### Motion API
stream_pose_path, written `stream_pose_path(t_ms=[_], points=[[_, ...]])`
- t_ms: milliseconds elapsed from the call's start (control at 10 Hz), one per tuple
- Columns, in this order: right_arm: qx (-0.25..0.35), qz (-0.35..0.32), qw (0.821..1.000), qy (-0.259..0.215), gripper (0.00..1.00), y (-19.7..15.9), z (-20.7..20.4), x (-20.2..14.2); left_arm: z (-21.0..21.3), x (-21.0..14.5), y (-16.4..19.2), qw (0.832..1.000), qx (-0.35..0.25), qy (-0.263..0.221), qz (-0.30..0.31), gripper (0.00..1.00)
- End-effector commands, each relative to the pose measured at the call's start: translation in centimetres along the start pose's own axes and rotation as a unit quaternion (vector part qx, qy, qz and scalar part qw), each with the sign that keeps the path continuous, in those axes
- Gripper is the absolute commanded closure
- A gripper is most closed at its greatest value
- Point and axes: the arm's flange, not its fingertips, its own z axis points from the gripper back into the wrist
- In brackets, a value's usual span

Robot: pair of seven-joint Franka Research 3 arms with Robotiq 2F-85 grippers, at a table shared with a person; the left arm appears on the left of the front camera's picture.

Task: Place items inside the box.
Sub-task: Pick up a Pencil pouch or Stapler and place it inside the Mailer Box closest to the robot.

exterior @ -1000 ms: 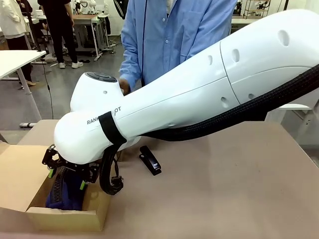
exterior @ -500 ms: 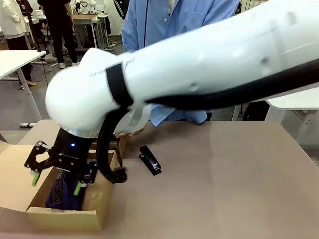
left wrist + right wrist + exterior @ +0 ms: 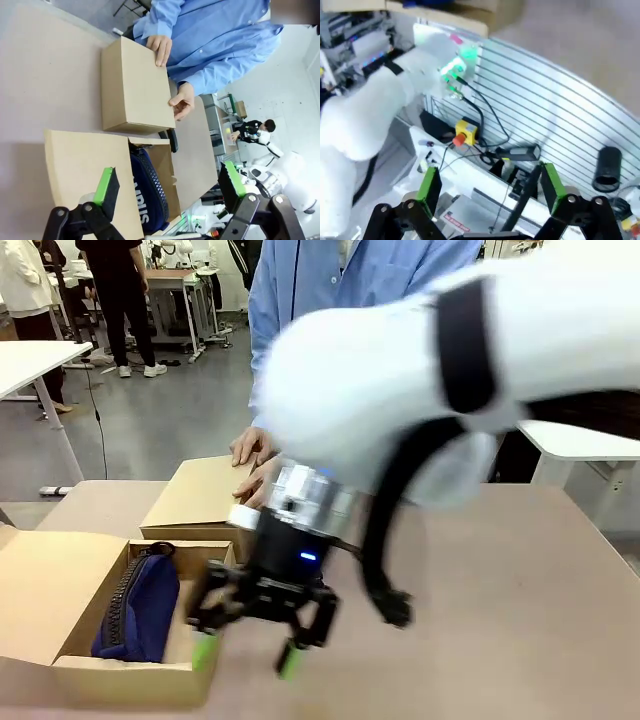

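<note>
Near left of the surface (image 3: 500, 590): open cardboard box (image 3: 130, 680), flaps spread. One navy pouch (image 3: 140, 605) lies inside it, zip up, toward the left of the interior. A strip of bare floor shows to its right. White lettering on the pouch reads in part in the left wrist view.

The right claw (image 3: 248, 655) hangs well above the surface just right of the box's near right corner, outside the box. Its fingers are spread wide with nothing between the green pads (image 3: 205, 650), and the right wrist view agrees that it is empty. It is blurred in the front view.

The left claw (image 3: 168, 182) is also spread and empty, looking down on the box.

The person's hands (image 3: 250, 448) rest on a closed carton (image 3: 195, 495) just far of the open box. What looks like a black stapler (image 3: 172, 141) lies on the surface by the open box's far right corner, partly hidden.

Judgement: one item is in, and the step in hand is fetching the next, with the stapler the nearest candidate. To do it well:
- Set the pads across its narrow sides.
- Come down square and close on the middle so it cannot pivot.
- Stay clear of the hands close by.
- Lift above the box wall and flap, then release low over the bare strip right of the pouch.
</note>
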Motion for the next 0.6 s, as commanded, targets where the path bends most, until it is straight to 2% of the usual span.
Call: stream_pose_path(t_ms=[0,100,200,300,400,500], points=[[0.116,-0.034,0.990,-0.069,0.00,-8.3,1.8,-4.7,-0.1,-0.1,0.1,1.000,-0.011,-0.009,-0.009,0.00],[0.166,-0.113,0.975,-0.092,0.00,-7.6,0.9,-4.2,-0.1,-0.1,0.1,1.000,-0.011,-0.009,-0.009,0.00],[0.050,-0.017,0.998,-0.024,0.00,-4.1,1.1,-1.9,-0.1,-0.1,0.1,1.000,-0.011,-0.009,-0.009,0.00],[0.050,-0.017,0.998,-0.024,0.00,-4.1,1.1,-1.9,-0.1,-0.1,0.1,1.000,-0.011,-0.009,-0.009,0.00],[0.105,-0.066,0.991,-0.052,0.00,-7.9,1.7,-3.7,-0.1,-0.1,0.1,1.000,-0.011,-0.009,-0.009,0.00],[0.140,-0.074,0.987,-0.033,0.00,-8.8,2.4,-1.4,-0.1,-0.1,0.1,1.000,-0.011,-0.009,-0.009,0.00]])
